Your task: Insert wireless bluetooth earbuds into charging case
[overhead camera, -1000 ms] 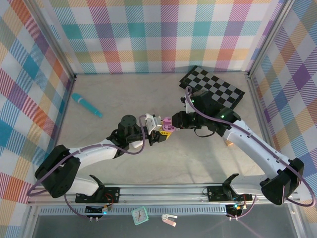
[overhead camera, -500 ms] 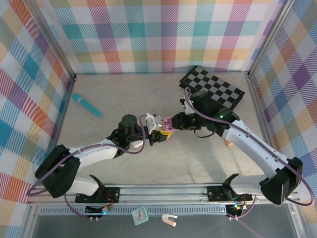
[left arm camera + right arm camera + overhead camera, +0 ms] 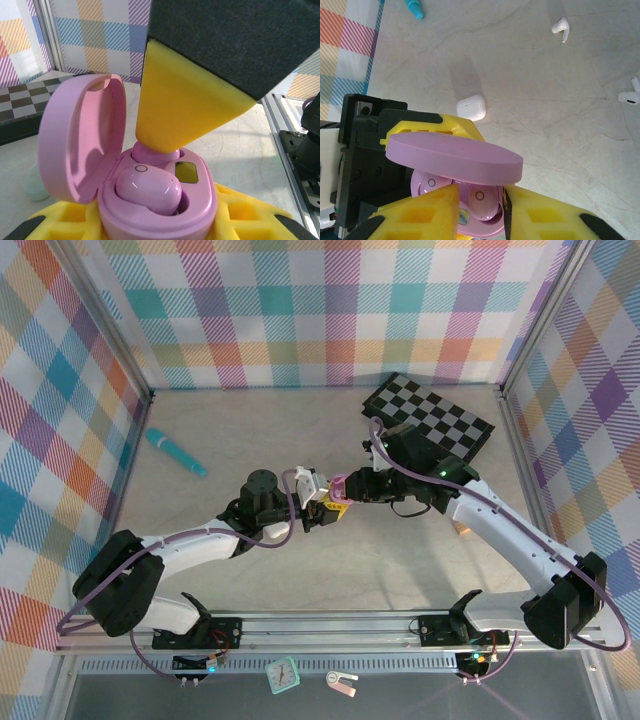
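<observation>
Checked walls (image 3: 300,310) ring a pale table (image 3: 250,440), and both arms meet near its middle. The left gripper (image 3: 322,512) is clamped on a pink charging case (image 3: 155,212), whose lid (image 3: 80,145) is hinged open. One pink earbud (image 3: 148,190) lies seated in the front well. A second earbud (image 3: 150,152) sits in the rear well, with a yellow pad (image 3: 180,100) of the right gripper (image 3: 352,490) touching its top; whether those jaws pinch it cannot be told. A white earbud (image 3: 561,27), another white bud (image 3: 629,96) and a small white case (image 3: 471,107) lie loose on the table. A teal pen (image 3: 175,452) rests near the left edge.
</observation>
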